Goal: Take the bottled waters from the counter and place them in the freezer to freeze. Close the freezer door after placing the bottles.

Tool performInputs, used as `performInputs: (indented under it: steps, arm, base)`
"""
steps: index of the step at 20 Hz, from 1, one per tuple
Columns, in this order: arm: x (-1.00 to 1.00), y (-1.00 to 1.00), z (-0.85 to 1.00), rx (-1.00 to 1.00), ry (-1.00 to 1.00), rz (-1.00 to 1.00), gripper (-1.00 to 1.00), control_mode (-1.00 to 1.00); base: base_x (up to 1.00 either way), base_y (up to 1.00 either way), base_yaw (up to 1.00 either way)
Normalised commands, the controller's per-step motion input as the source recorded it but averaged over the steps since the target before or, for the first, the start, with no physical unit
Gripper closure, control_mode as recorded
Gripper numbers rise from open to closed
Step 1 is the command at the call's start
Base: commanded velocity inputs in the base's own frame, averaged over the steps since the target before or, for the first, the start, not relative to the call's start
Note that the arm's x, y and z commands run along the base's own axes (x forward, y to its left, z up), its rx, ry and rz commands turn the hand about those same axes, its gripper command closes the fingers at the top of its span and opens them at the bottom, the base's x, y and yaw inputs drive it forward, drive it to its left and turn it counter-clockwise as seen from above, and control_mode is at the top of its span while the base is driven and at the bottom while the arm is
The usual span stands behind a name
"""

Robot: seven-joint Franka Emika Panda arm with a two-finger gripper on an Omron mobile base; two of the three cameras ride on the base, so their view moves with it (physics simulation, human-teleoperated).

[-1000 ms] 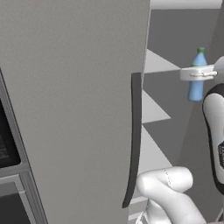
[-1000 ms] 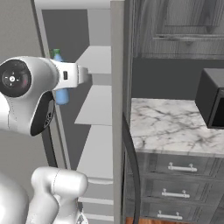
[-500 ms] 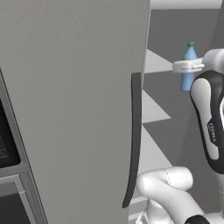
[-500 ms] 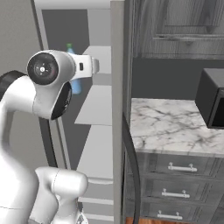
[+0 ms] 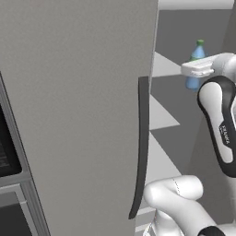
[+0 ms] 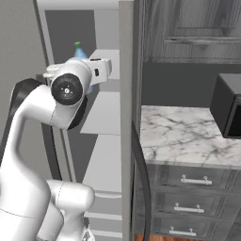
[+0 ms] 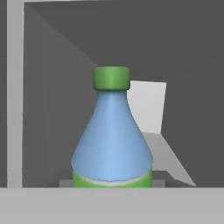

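Observation:
The blue bottled water (image 5: 197,54) with a green cap is upright inside the open freezer (image 5: 193,23), at the level of its upper shelf (image 5: 162,65). My gripper (image 5: 196,69) is shut around its middle. The same bottle (image 6: 80,51) peeks over my arm in the right base view. In the hand view the bottle (image 7: 111,140) stands close and upright, with the freezer's back wall behind it. The freezer door (image 6: 126,117) stands open, seen edge-on, with its dark handle (image 6: 142,179) facing the counter (image 6: 188,136). I cannot tell whether the bottle touches the shelf.
The other grey door (image 5: 78,106) with its dark handle (image 5: 140,147) stands shut left of the compartment. Lower shelves (image 5: 161,115) lie below the bottle. A dark microwave (image 6: 229,110) sits on the marble counter over grey drawers (image 6: 197,181).
My arm has carried the blue bottle up and deeper into the freezer, toward the upper shelf. The grip stays shut.

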Motion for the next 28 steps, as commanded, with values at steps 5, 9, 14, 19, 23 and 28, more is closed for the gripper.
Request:
performInputs:
  steps: [5,9,14,19,23,28]
  arm:
    - [0.24,0.00,0.01,0.01,-0.07,0.00,1.00,-1.00]
    - [0.21,0.01,0.00,0.00,0.00,0.00,1.00,-1.00]
    - [0.18,0.04,0.03,0.01,0.00,0.00,1.00,-1.00]
    - [0.15,0.00,0.17,0.03,0.00,0.00,1.00,-1.00]
    - [0.30,0.00,0.01,0.00,0.00,0.04,1.00,-1.00]
    - [0.32,0.00,0.00,0.00,0.00,0.06,1.00,-1.00]
  base:
    - [0.00,0.00,0.00]
    - [0.00,0.00,0.00]
    - [0.00,0.00,0.00]
    - [0.00,0.00,0.00]
    - [0.00,0.00,0.00]
    - [0.00,0.00,0.00]
